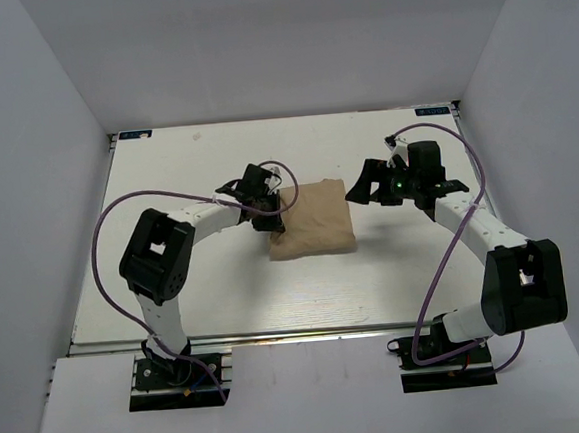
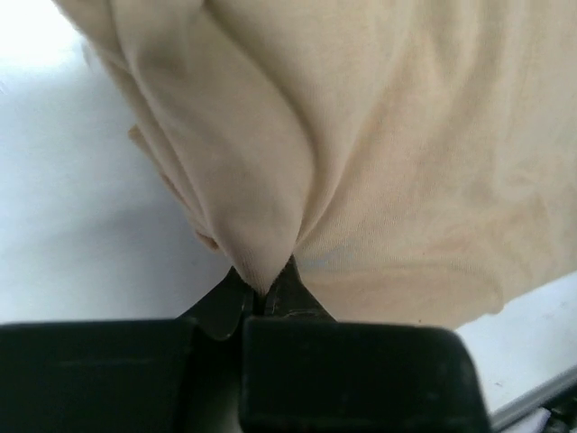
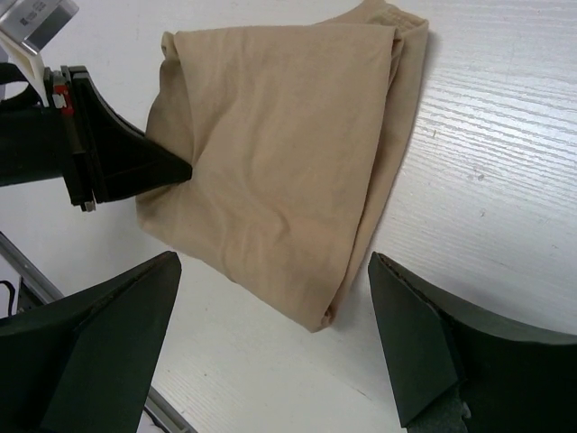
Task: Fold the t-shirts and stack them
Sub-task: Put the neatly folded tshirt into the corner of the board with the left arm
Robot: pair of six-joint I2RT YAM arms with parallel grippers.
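The tan t-shirt (image 1: 312, 220) lies folded into a small rectangle in the middle of the white table (image 1: 225, 292). My left gripper (image 1: 273, 211) is at the shirt's left edge. In the left wrist view the left gripper (image 2: 262, 293) is shut on a pinched fold of the t-shirt (image 2: 406, 162), which rises in a ridge from the jaws. My right gripper (image 1: 360, 187) hovers just right of the shirt. It stands open, and the right gripper (image 3: 273, 271) frames the near corner of the t-shirt (image 3: 279, 135) without touching it.
White walls (image 1: 43, 146) close in the table on the left, back and right. A metal rail (image 1: 279, 333) runs along the front edge. Purple cables (image 1: 101, 241) loop out from both arms.
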